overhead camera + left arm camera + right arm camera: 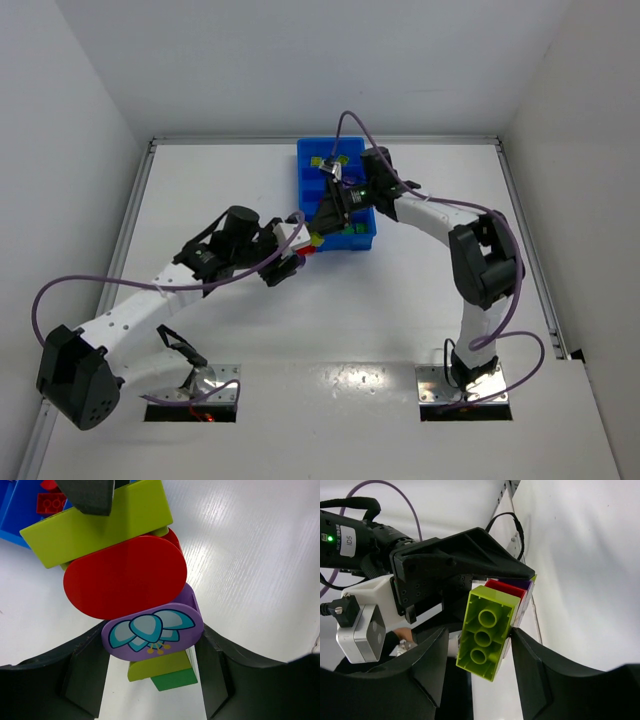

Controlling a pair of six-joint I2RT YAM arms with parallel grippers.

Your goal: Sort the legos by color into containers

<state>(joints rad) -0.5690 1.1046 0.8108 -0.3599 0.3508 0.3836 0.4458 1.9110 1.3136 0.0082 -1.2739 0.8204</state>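
A stacked cluster of legos point(125, 575) hangs above the table by the tray's near left corner. It has a purple flower-printed piece point(152, 632), a red piece and a long yellow-green brick point(485, 630). My left gripper point(152, 680) is shut on the purple end of the cluster point(314, 240). My right gripper point(480, 660) brackets the yellow-green brick: its right finger touches the brick, while a gap shows at the left finger. The blue tray point(303, 175) of containers holds yellow-green legos point(326, 160) at the far end and a green one point(351, 231) at the near end.
A red lego point(50, 502) lies in the tray corner point(12, 517) seen in the left wrist view. White walls enclose the table on three sides. Both arms meet at the tray's near left corner point(305, 240), with purple cables looping over them.
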